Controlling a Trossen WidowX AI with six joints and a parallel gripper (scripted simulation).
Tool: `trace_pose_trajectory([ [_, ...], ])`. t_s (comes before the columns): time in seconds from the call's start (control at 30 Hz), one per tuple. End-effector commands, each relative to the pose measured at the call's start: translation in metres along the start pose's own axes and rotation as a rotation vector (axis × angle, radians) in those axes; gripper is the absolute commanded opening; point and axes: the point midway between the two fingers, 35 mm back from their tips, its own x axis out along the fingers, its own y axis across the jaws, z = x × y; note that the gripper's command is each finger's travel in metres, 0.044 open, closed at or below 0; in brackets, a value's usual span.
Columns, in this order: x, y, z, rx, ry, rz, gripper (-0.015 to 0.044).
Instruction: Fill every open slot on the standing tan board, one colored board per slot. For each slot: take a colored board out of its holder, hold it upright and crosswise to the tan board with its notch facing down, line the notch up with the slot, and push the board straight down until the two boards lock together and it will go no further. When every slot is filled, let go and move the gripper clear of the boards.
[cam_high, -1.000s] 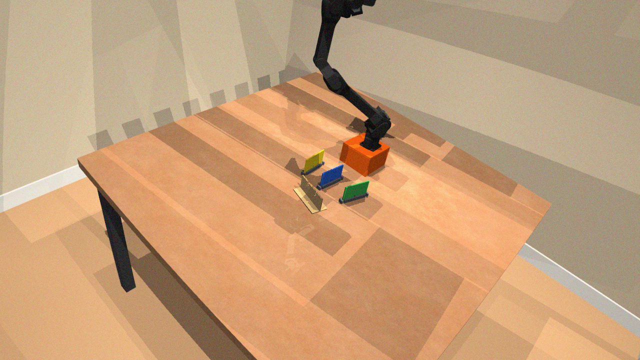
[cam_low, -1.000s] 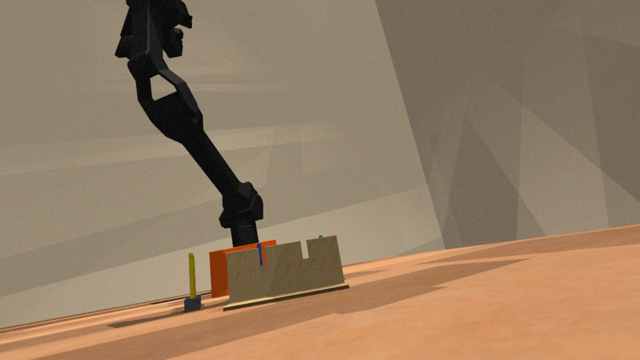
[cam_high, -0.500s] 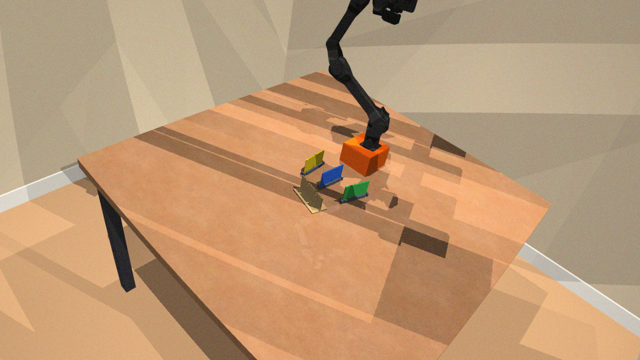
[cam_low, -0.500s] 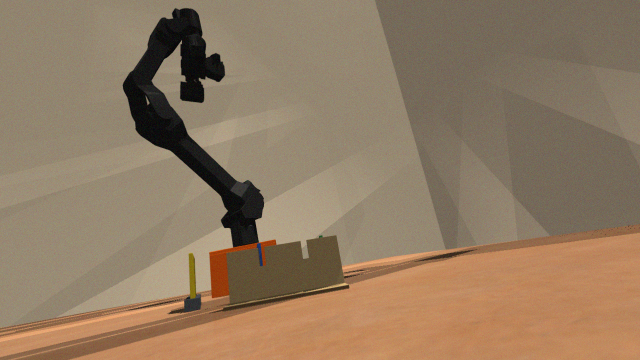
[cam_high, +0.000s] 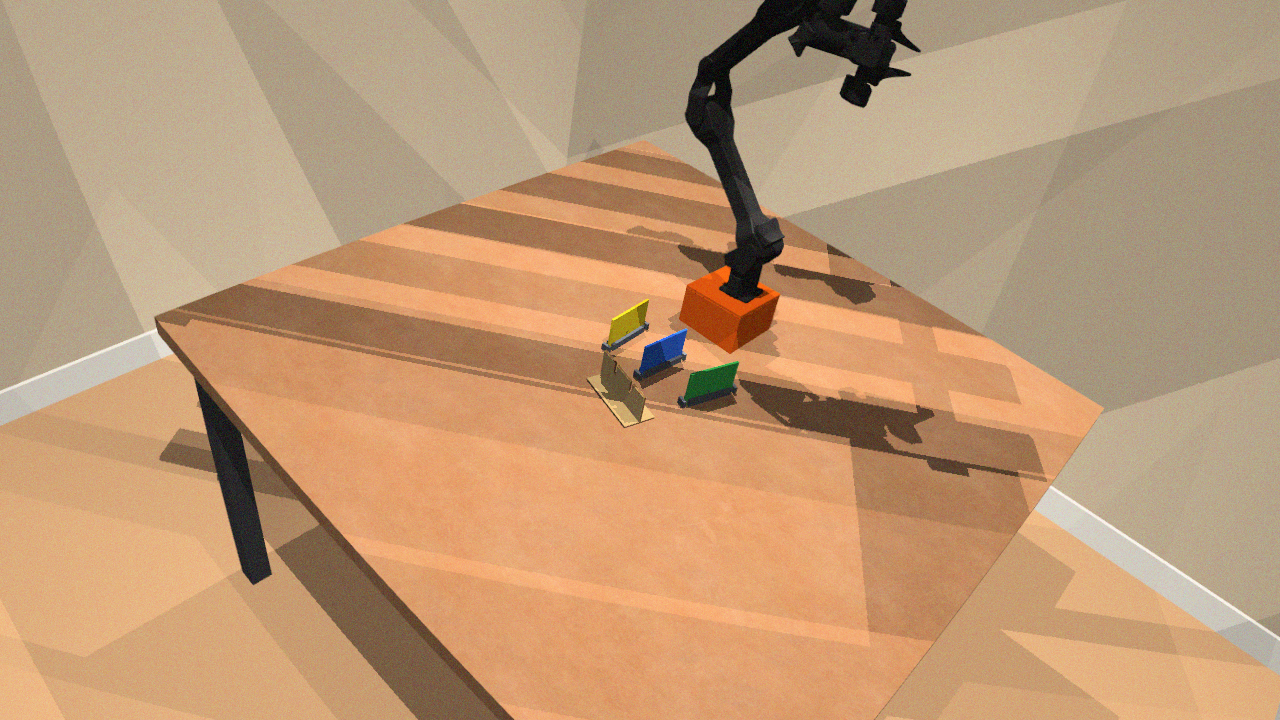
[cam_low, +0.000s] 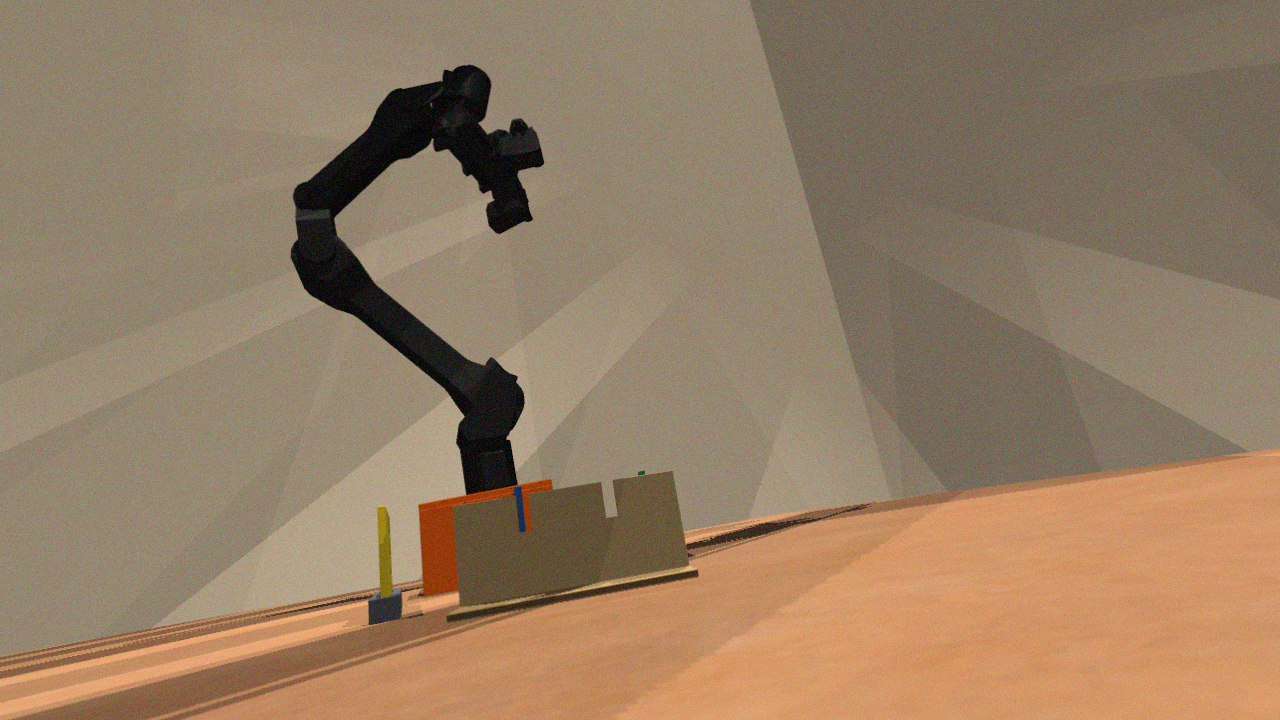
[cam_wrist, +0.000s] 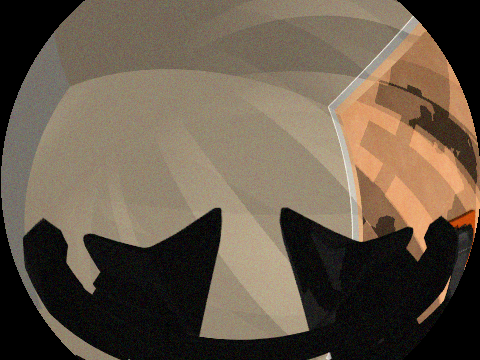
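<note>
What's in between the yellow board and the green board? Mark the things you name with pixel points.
The blue board (cam_high: 664, 351) (cam_low: 520, 509) stands between the yellow board (cam_high: 628, 322) (cam_low: 384, 550) and the green board (cam_high: 712, 381) (cam_low: 640, 472). The top view shows it.

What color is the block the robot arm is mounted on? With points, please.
Orange mounting block (cam_high: 707, 308) (cam_low: 436, 555); it shows best in the top view.

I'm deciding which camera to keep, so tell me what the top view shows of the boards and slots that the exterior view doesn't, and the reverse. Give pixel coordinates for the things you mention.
Only top: the green board's holder (cam_high: 707, 398) and the blue board's holder (cam_high: 662, 367), plus the broad faces of those two boards.

Only exterior: the outer face of the tan board (cam_high: 622, 394) (cam_low: 554, 550), seen nearly square on.

Both: the tan board with two open slots, the yellow board (cam_high: 628, 324) (cam_low: 384, 550) in its holder, and the orange block (cam_high: 729, 322) (cam_low: 436, 550).
</note>
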Motion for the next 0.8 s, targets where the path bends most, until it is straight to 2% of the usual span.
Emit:
trace_pose_trajectory([
  [0.0,0.006,-0.035,0.06,-0.022,-0.219,-0.132,0.0184],
  [0.1,-0.002,-0.065,0.102,-0.034,-0.369,-0.245,0.0184],
  [0.2,-0.01,-0.078,0.118,-0.052,-0.432,-0.3,0.0184],
  [0.43,-0.068,-0.151,0.181,-0.062,-0.68,-0.608,0.0184],
  [0.53,-0.085,-0.169,0.189,-0.041,-0.722,-0.679,0.0184],
  [0.77,-0.174,-0.253,0.193,0.112,-0.842,-1.005,0.0184],
])
